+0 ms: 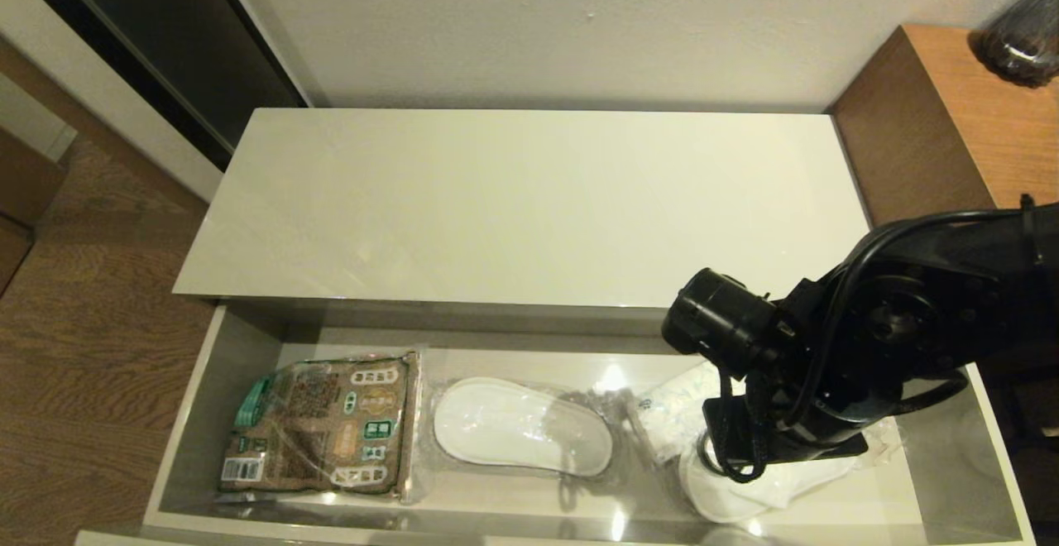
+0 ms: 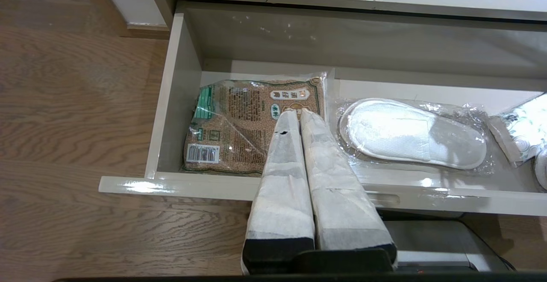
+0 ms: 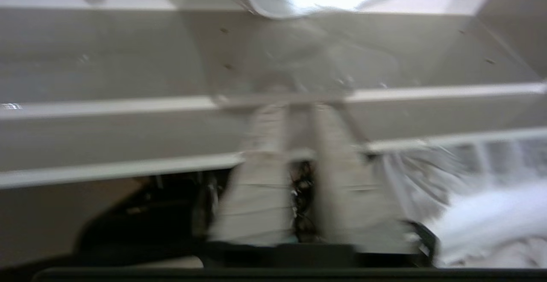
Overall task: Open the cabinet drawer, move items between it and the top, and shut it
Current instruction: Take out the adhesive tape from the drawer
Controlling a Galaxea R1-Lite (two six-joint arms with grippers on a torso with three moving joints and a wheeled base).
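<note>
The cabinet top (image 1: 513,198) is glossy, smooth off-white laminate. The drawer (image 1: 194,414) has the same glossy grey-beige finish, reflecting light along its front edge. Beside the right end effector (image 3: 295,115), slippers (image 1: 521,437) of matt white cloth lie in clear crinkled plastic; farther off, a printed packet (image 1: 318,426) looks shiny. The floor (image 1: 91,347) is grained wood.

A plain off-white wall (image 1: 579,25) is seen at the far side; wood-grain floor (image 1: 91,347) lies left, and a brown wooden unit (image 1: 943,124) stands right.
</note>
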